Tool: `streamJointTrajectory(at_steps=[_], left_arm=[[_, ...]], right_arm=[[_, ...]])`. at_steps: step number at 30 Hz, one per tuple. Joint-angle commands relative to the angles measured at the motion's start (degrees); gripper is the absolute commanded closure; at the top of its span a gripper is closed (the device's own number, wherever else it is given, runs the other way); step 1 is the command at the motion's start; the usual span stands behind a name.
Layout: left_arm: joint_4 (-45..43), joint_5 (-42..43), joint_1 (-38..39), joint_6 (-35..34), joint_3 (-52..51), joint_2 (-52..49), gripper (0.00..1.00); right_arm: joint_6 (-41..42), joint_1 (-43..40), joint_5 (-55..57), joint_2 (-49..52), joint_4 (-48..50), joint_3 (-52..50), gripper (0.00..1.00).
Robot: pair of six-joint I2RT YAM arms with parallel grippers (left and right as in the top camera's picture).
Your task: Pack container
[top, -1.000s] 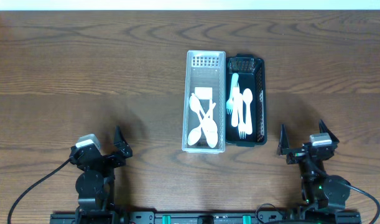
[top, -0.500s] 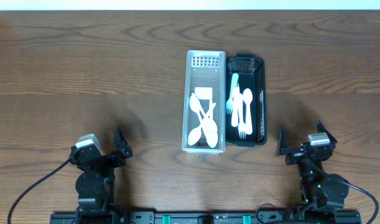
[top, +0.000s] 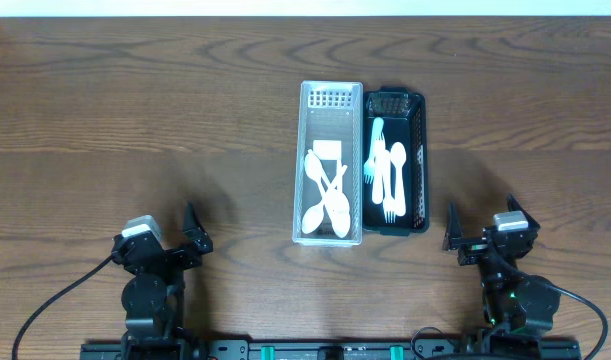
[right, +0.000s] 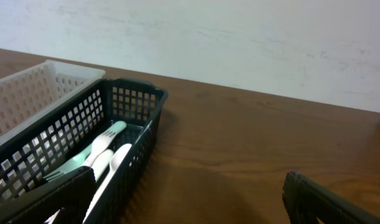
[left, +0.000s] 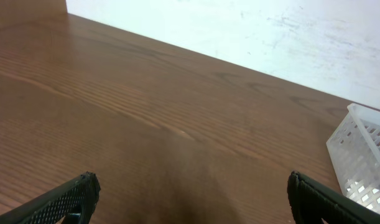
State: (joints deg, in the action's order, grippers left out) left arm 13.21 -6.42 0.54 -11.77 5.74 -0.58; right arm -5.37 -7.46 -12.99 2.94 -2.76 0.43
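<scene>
A: Where to look for the 2 containers?
B: Mid-bench [top: 135, 120]. White basket [top: 332, 98] and black basket [top: 395, 100], long sides touching, white toward the left arm.
A: Filled with what?
B: White spoons [top: 325, 205] crossed in the white basket; pale cutlery [top: 388, 180] laid lengthwise in the black.
A: And the left hand [left: 190, 199]?
B: Hangs wide open, gripping nothing, low over bare wood by the front edge.
A: Right hand [right: 183, 199]?
B: Stands just as wide, empty, over bare wood to the right of the black basket, without touching it.
</scene>
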Motion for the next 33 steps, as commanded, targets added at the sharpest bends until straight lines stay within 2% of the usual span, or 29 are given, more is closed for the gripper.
streamJointTrajectory(at_steps=[1, 33], left_arm=[[0.4, -0.3, -0.3, 0.1, -1.5, 0.3, 0.02], [0.4, -0.3, -0.3, 0.1, -1.5, 0.3, 0.02]], right_arm=[[0.6, 0.5, 0.6, 0.1, -0.4, -0.1, 0.01], [0.6, 0.4, 0.6, -2.6, -0.2, -0.1, 0.01]])
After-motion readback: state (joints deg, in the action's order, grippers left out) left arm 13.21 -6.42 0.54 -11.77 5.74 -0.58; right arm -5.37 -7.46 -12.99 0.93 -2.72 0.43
